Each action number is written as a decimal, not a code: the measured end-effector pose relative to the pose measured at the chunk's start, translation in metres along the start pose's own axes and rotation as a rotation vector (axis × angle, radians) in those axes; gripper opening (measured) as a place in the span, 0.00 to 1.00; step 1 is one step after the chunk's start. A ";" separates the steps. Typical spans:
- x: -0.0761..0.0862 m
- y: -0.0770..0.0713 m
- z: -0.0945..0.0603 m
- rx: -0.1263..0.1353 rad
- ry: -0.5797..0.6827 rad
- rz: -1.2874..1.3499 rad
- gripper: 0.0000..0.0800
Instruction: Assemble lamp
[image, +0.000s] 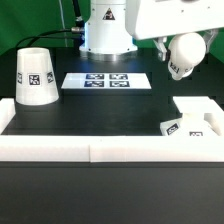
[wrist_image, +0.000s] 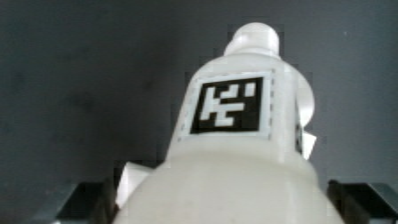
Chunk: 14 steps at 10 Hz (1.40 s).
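Observation:
My gripper (image: 180, 48) is shut on the white round-headed bulb (image: 183, 55) and holds it high above the table at the exterior view's upper right. In the wrist view the bulb (wrist_image: 240, 130) fills the frame between my dark fingers (wrist_image: 89, 203), its marker facing the camera and its narrow neck pointing away. The square-topped base (image: 196, 120) lies at the right, against the front rail. The cone shade (image: 37, 78) stands at the left.
The marker board (image: 106, 80) lies at the table's back centre, in front of the arm's base (image: 105, 35). A white border rail (image: 110, 150) runs along the front and sides of the black table.

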<state>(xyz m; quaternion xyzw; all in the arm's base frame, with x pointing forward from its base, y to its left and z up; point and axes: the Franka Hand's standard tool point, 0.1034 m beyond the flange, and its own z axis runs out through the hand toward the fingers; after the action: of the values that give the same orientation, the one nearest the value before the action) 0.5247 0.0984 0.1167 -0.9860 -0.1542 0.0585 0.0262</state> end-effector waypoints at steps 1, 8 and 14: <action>0.004 0.001 -0.004 -0.012 0.064 0.014 0.72; 0.018 0.022 -0.003 -0.083 0.290 -0.133 0.72; 0.030 0.042 -0.020 -0.149 0.478 -0.154 0.72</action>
<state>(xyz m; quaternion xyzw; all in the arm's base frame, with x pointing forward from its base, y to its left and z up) 0.5679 0.0667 0.1306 -0.9563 -0.2223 -0.1897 -0.0063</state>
